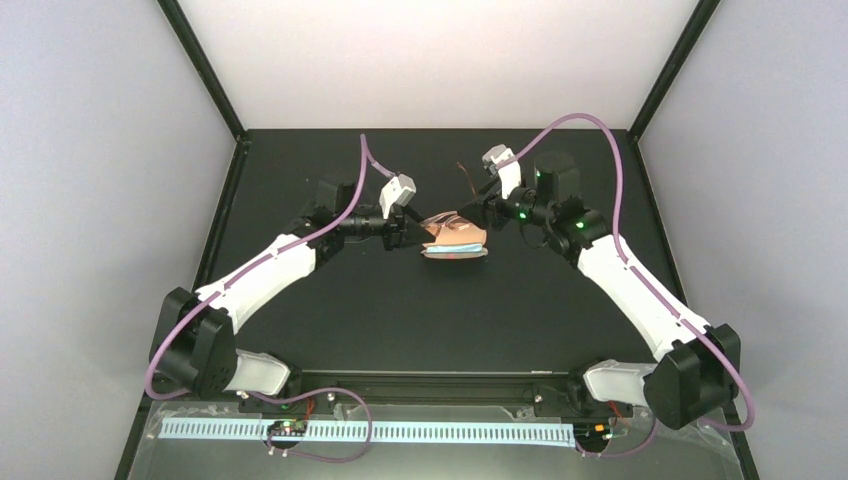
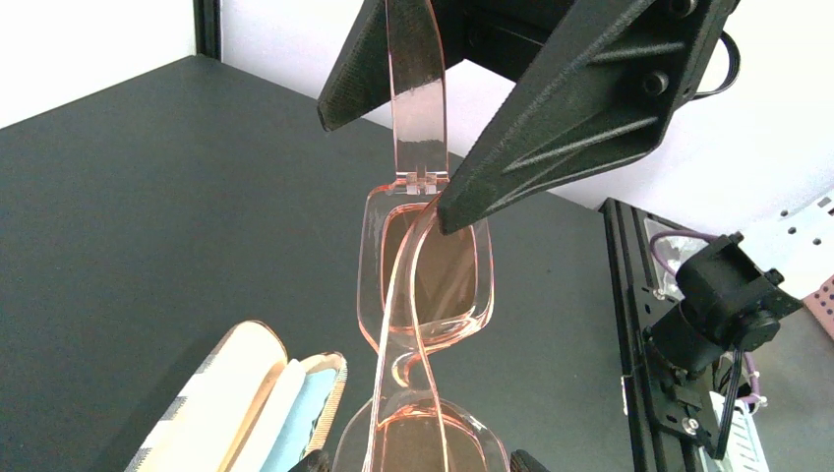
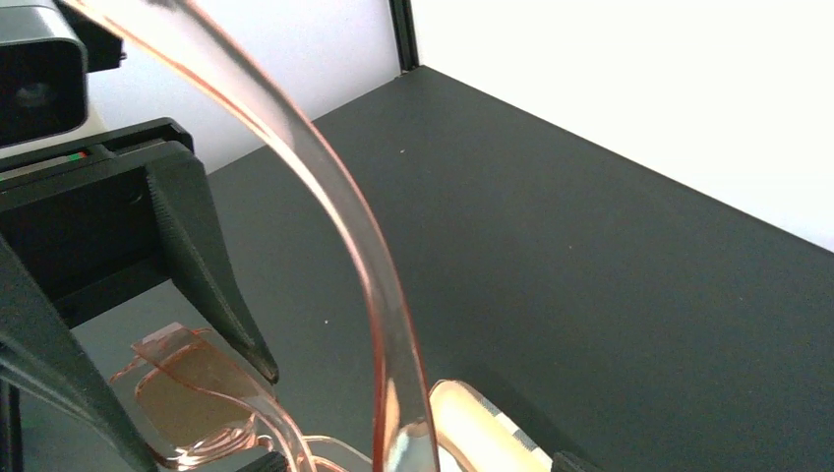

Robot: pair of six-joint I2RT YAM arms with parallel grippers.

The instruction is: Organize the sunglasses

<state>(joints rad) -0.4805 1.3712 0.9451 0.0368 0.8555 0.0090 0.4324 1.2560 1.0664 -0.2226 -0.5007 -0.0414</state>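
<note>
Gripping sunglasses [image 2: 433, 285] apparently, left end effector [image 2: 418, 460], right end effector [image 2: 384, 172] astride temple [image 2: 418, 88]

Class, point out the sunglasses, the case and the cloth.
sunglasses [image 2: 438, 280], left wrist view, on a lens
case [image 2: 231, 388], left wrist view, on its pale lid
cloth [image 2: 295, 423], left wrist view, on its blue middle

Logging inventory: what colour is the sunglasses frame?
Translucent pink; the sunglasses show best in the left wrist view.
</note>
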